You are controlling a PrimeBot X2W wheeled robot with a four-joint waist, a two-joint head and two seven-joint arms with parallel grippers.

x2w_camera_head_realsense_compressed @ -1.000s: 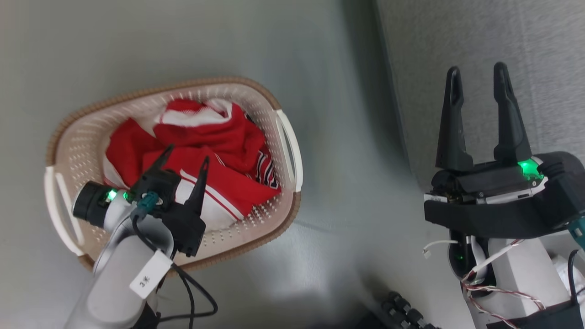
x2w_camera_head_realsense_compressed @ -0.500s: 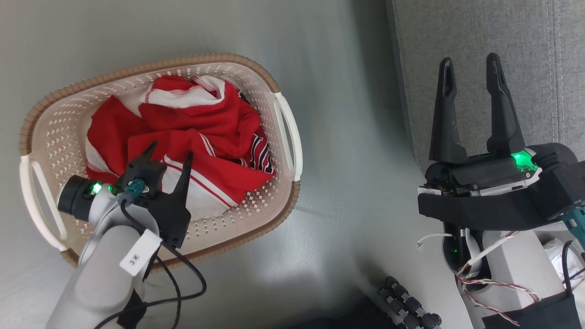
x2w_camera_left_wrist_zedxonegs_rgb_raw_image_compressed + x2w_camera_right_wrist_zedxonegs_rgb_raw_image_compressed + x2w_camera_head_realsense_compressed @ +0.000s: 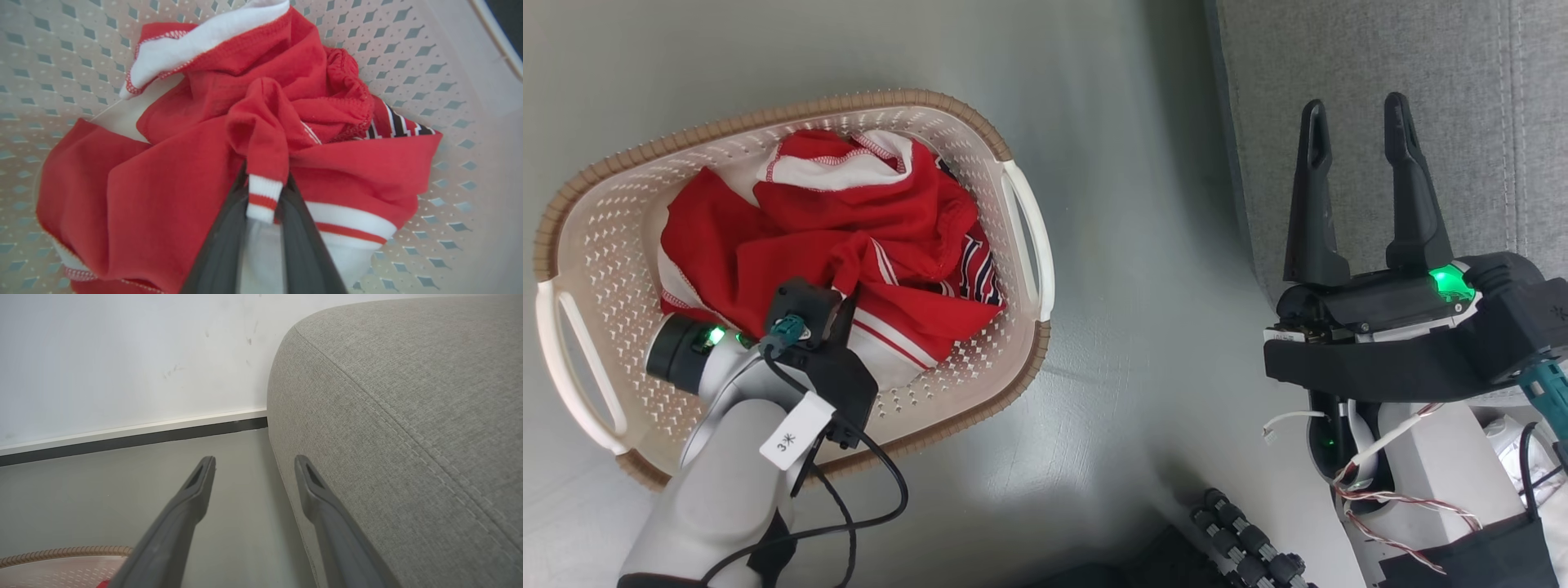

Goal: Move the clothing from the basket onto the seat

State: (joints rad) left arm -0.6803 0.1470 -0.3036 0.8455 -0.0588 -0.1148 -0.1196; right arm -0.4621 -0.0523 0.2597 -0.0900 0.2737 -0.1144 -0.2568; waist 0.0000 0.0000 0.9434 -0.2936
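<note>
Left pincer (image 3: 264,185) clamped narrow on a striped hem of the clothing (image 3: 849,237), inside the basket (image 3: 605,245).

A bunched fold of red fabric with white stripe trim is gripped between the two fingers (image 3: 220,245), and its length is aligned with them. The rest of the clothing is heaped beyond and around this fold, all of it within the basket. The basket is set on the floor (image 3: 1135,286) at the robot's left. The seat (image 3: 1380,65) is located to the robot's right of the basket, separated from it by a strip of bare floor. The right pincer (image 3: 1354,106) is held wide and empty at the seat's near edge, so it is the nearer one to the seat. A lift and then a rightward carry by the left arm are judged necessary.
</note>
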